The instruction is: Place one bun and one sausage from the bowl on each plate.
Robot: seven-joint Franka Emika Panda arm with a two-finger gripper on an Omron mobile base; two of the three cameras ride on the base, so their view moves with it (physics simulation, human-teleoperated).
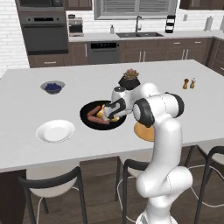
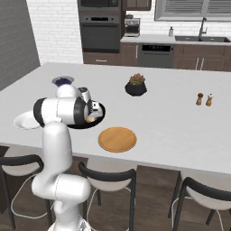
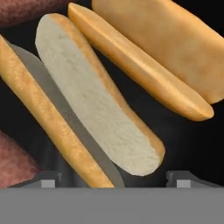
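The black bowl (image 1: pixel 84 114) sits mid-counter and holds reddish sausages (image 1: pixel 93 116) and yellow buns (image 1: pixel 102 113). My gripper (image 1: pixel 108 114) reaches down into it. In the hand view a split bun (image 3: pixel 96 96) lies lengthwise between the fingertips (image 3: pixel 46 181), which stand wide apart on either side of its near end without clearly touching it. A second bun (image 3: pixel 153 52) lies beyond it, and a sausage (image 3: pixel 13 162) shows at the lower left. The white plate (image 1: pixel 55 131) is left of the bowl. The tan plate (image 2: pixel 117 139) is to its right, near the counter's front edge.
A small grey bowl of blueberries (image 1: pixel 53 87) stands at the back left, a dark plant pot (image 1: pixel 129 80) just behind the black bowl, and two shakers (image 1: pixel 189 83) to the far right. Black stools (image 1: pixel 52 186) line the counter's near side.
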